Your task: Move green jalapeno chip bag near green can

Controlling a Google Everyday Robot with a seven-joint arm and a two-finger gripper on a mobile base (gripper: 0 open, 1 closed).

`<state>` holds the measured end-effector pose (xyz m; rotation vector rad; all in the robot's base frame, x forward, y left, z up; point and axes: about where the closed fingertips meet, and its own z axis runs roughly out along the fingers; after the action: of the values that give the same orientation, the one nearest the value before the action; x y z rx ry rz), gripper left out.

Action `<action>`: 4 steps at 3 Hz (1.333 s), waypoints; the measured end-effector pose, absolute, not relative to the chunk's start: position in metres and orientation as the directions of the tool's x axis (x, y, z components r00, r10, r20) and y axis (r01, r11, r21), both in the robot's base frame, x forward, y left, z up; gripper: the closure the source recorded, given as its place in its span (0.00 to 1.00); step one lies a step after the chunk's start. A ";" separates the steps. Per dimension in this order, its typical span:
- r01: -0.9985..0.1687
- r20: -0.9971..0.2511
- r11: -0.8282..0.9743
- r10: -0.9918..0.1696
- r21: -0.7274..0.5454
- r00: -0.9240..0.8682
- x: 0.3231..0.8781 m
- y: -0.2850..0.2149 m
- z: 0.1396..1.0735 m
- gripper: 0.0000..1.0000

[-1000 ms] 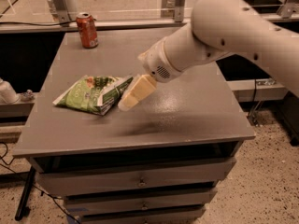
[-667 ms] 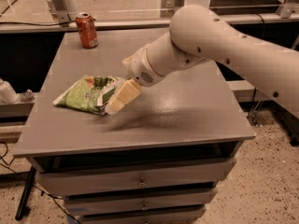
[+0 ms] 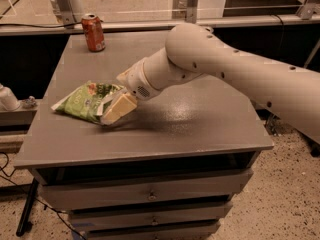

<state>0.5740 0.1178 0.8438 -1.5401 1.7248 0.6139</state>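
The green jalapeno chip bag [image 3: 82, 100] lies flat on the left part of the grey table [image 3: 200, 124], crinkly with a lighter printed picture. My gripper [image 3: 116, 109] is low over the table at the bag's right end and overlaps its edge. My large cream arm reaches in from the right and hides the bag's right end. The green can is out of view.
A red-orange can [image 3: 93, 32] stands upright at the table's back left corner. A white object [image 3: 7, 98] sits on a lower ledge to the left. Drawers [image 3: 150, 196] are under the table top. Rails and posts run behind the table.
My arm has swung left and lower, bringing the gripper from beside the bag onto its right end. The bag has shifted slightly left, and the red-orange can has not moved.
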 end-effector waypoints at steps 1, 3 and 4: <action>-0.970 -0.782 0.211 -0.622 -0.120 -0.038 0.572 0.106 0.839 0.41; -0.927 -0.801 0.344 -0.592 -0.148 -0.092 0.571 0.061 0.850 0.87; -0.894 -0.807 0.418 -0.577 -0.161 -0.125 0.571 0.032 0.856 1.00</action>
<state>0.5713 0.0317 0.8565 -1.2651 1.8162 0.4651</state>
